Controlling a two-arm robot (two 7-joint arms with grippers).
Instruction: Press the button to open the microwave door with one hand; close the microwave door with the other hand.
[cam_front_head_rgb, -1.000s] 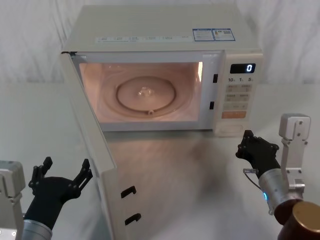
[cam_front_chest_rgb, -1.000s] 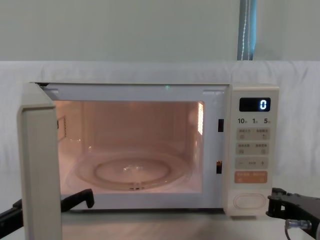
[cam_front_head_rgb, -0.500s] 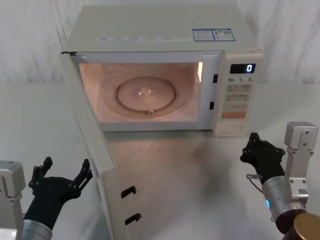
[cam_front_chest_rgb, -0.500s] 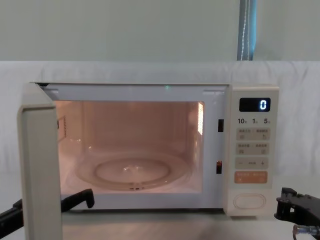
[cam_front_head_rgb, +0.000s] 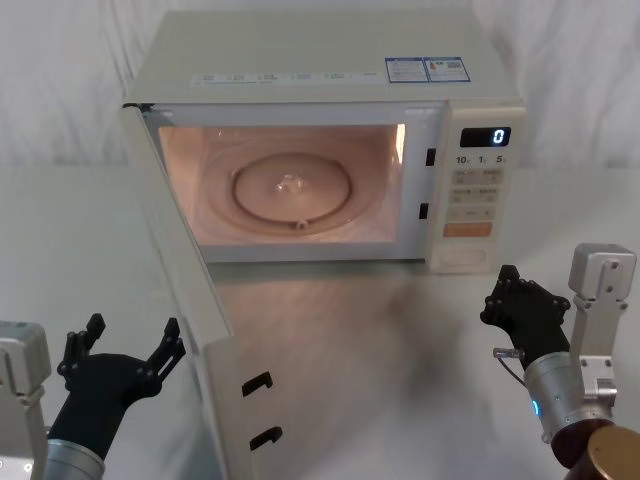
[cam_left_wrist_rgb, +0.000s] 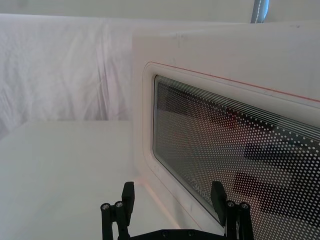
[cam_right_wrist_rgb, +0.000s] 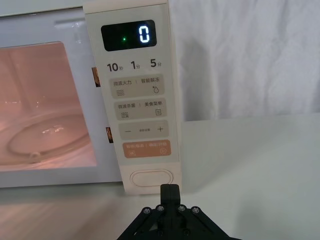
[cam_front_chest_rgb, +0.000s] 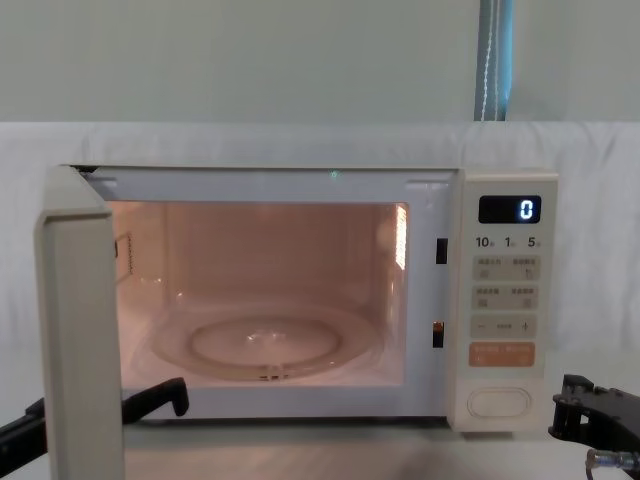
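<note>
Since a second ago the right gripper (cam_front_head_rgb: 520, 300) has drawn back from the button (cam_front_head_rgb: 459, 258), fingers closed and empty. Microwave door (cam_front_head_rgb: 190, 300) stands wide open, rigid and hinged, probably light; push its outer window face. Left gripper (cam_front_head_rgb: 125, 350) waits beside it, fingers spread, holding nothing.

Over the last second the right gripper (cam_front_head_rgb: 522, 300) drew back from the button (cam_front_head_rgb: 458, 258) — it had sat close in front of the control panel and ended lower and farther to the right on the table, clear of the microwave — then it settled.
</note>
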